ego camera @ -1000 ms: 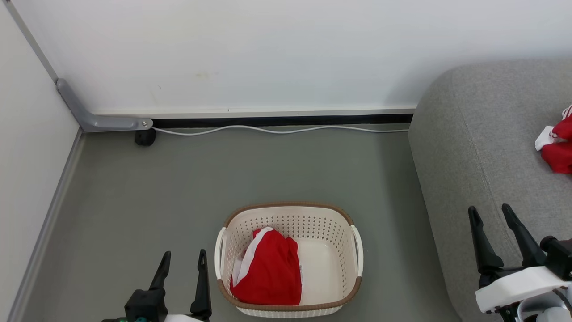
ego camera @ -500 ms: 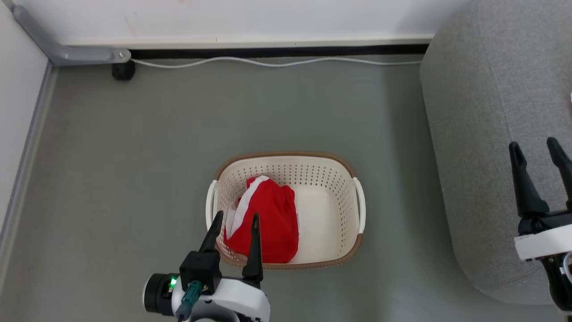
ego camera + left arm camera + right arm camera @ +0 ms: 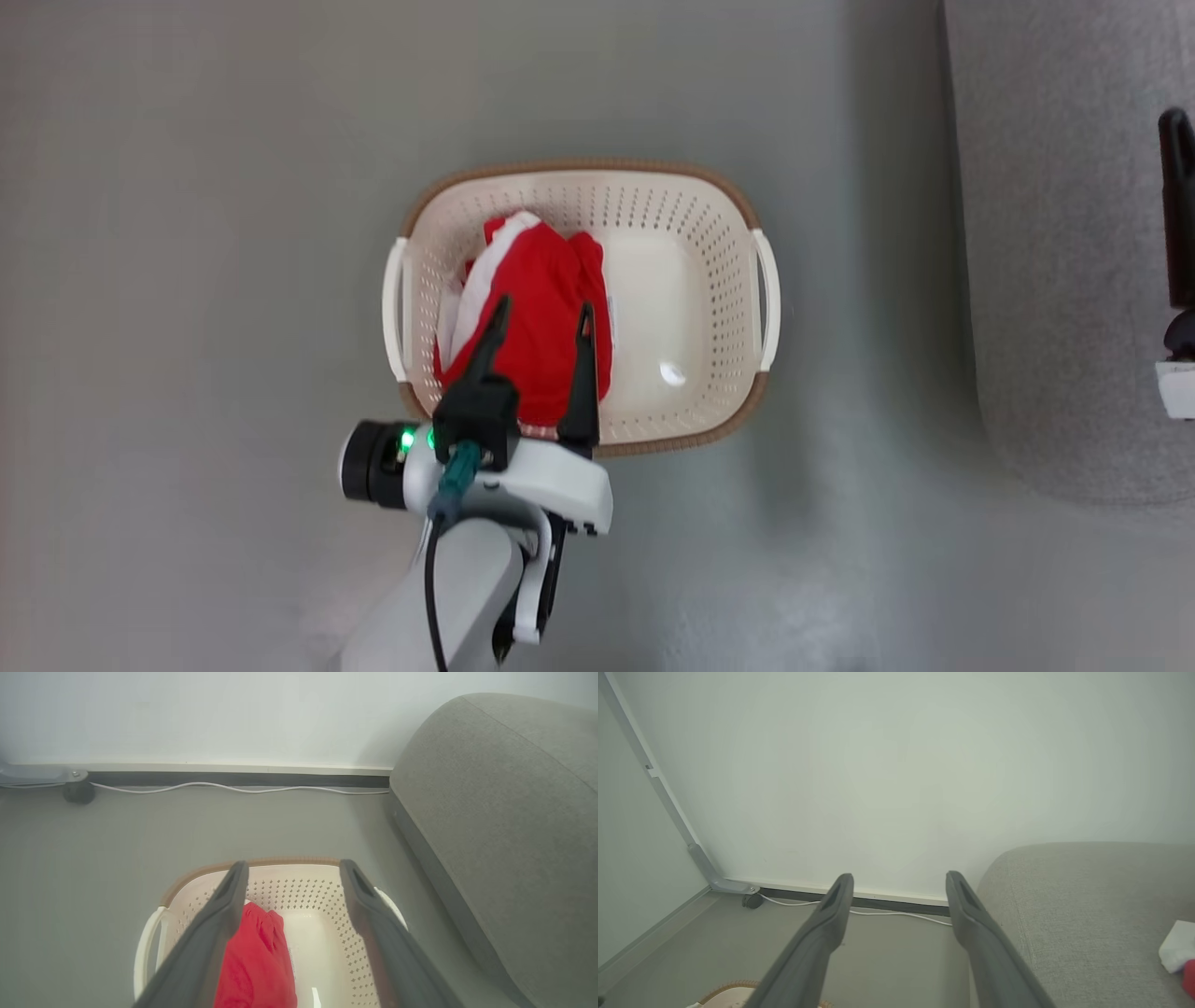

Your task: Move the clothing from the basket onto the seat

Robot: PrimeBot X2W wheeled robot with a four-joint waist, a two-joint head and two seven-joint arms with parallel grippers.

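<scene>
The cream perforated basket [image 3: 761,280] with a brown rim stands on the grey floor. Red clothing [image 3: 537,280] with white trim lies bunched in its left half; the right half shows bare bottom. My left gripper [image 3: 543,308] hangs open over the clothing, both fingers within the width of the heap, and whether they touch it I cannot tell. In the left wrist view the gripper [image 3: 294,868] frames the basket [image 3: 322,891] and the clothing [image 3: 257,961]. The grey seat [image 3: 1055,280] lies to the right. My right gripper [image 3: 900,877] is open beside the seat [image 3: 1087,905].
A white cable [image 3: 233,787] runs along the base of the wall, past a black caster [image 3: 78,792] under a grey bracket. On the seat at the far right lies a white and red piece of clothing [image 3: 1178,952]. Open floor surrounds the basket.
The head camera has tilted down, so the whole picture has shifted. My left gripper has reached forward from beside the basket to over the red clothing. Both grippers stay open.
</scene>
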